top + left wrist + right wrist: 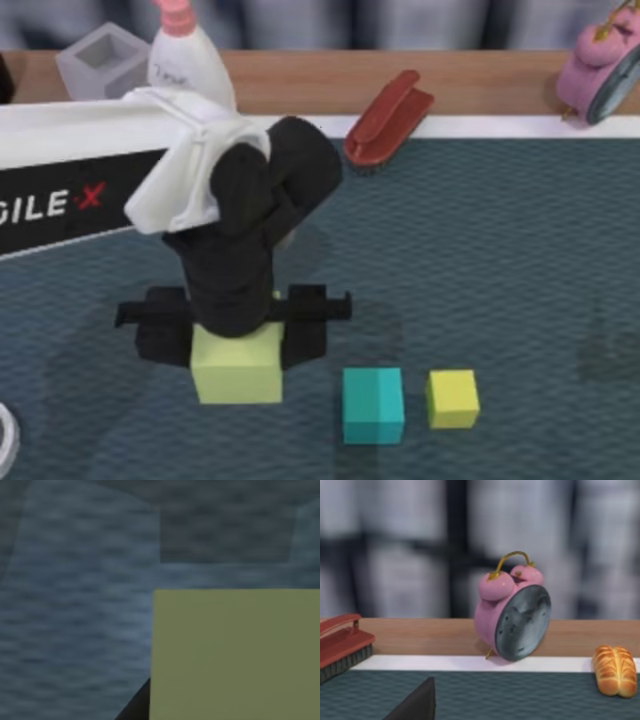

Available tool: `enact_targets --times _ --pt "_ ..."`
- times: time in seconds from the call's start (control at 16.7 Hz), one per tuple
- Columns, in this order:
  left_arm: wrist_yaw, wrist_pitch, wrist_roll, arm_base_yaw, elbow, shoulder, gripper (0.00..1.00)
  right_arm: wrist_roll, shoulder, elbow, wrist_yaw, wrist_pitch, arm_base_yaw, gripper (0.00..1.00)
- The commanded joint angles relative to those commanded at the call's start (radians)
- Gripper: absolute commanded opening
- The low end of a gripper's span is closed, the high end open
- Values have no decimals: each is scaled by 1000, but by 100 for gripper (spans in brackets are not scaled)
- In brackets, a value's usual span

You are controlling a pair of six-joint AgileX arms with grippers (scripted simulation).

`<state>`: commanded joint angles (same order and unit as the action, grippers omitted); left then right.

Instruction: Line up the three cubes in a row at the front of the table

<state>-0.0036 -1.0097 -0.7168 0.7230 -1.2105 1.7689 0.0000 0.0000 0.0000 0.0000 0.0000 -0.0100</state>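
Left hand [235, 325] hides pale cube [238, 365].

Your left arm [90, 165] reaching in from the counter's left edge, wrist bent straight down, left gripper [232, 318] low near the counter's front edge, its fingers [318, 304] spread wide to either side, your right arm out of the top view

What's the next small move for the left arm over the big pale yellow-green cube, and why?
Probably carry it a little toward the front and lower it into line. The left gripper sits over the large pale yellow-green cube, which it still holds above the dark woven table mat, a little behind the line of the medium teal cube and the small bright yellow cube. The row isn't formed yet, and the fingers are hidden.
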Motion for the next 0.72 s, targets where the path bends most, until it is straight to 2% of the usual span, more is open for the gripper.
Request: enact_targets --times 0.36,0.72 --pt "0 15 2 -3 12 8 0 0 0 0 0 0 0 100" --pt "0 237 2 -3 133 95 0 0 0 0 0 0 0 100"
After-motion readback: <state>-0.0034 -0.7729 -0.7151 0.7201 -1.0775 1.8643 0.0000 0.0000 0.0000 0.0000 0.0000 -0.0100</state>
